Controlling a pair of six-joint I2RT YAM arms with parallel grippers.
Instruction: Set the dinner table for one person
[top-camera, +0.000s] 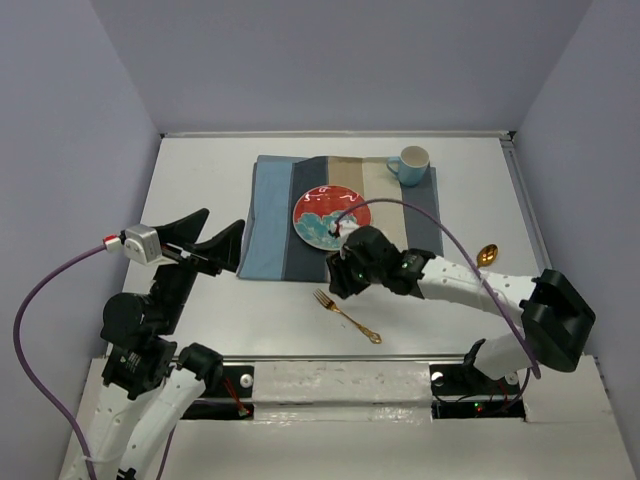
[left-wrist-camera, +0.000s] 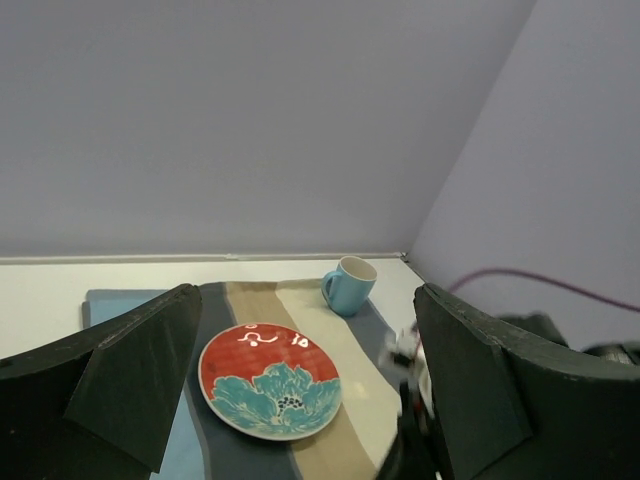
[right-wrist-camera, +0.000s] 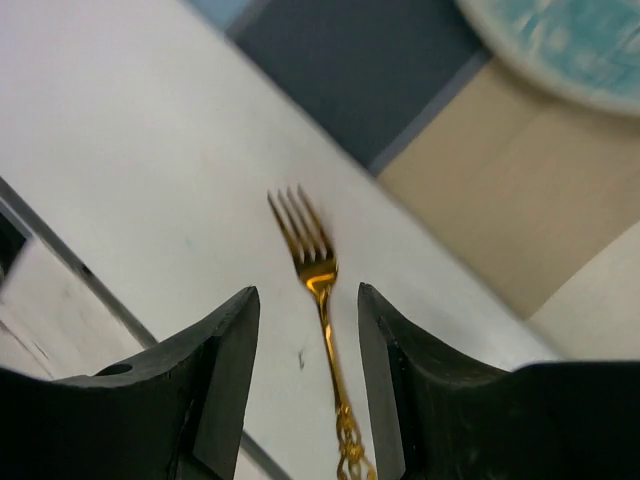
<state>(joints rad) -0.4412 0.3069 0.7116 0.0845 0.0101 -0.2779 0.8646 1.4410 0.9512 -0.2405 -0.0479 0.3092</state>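
The white dinner table (top-camera: 200, 180) carries a blue, tan and grey striped placemat (top-camera: 270, 220). A red and teal flowered plate (top-camera: 327, 220) lies on it, with a blue mug (top-camera: 410, 165) at its far right corner. A gold fork (top-camera: 347, 315) lies on the bare table in front of the placemat. My right gripper (top-camera: 345, 275) is open, low over the fork's tine end. In the right wrist view the fork (right-wrist-camera: 325, 330) lies between the open fingers (right-wrist-camera: 225, 340), not gripped. My left gripper (top-camera: 212, 245) is open and empty, raised left of the placemat.
A gold spoon (top-camera: 487, 256) lies on the table to the right of the placemat. The left wrist view shows the plate (left-wrist-camera: 270, 380), the mug (left-wrist-camera: 348, 284) and the far wall. The table's near edge (top-camera: 330, 358) is close in front of the fork handle.
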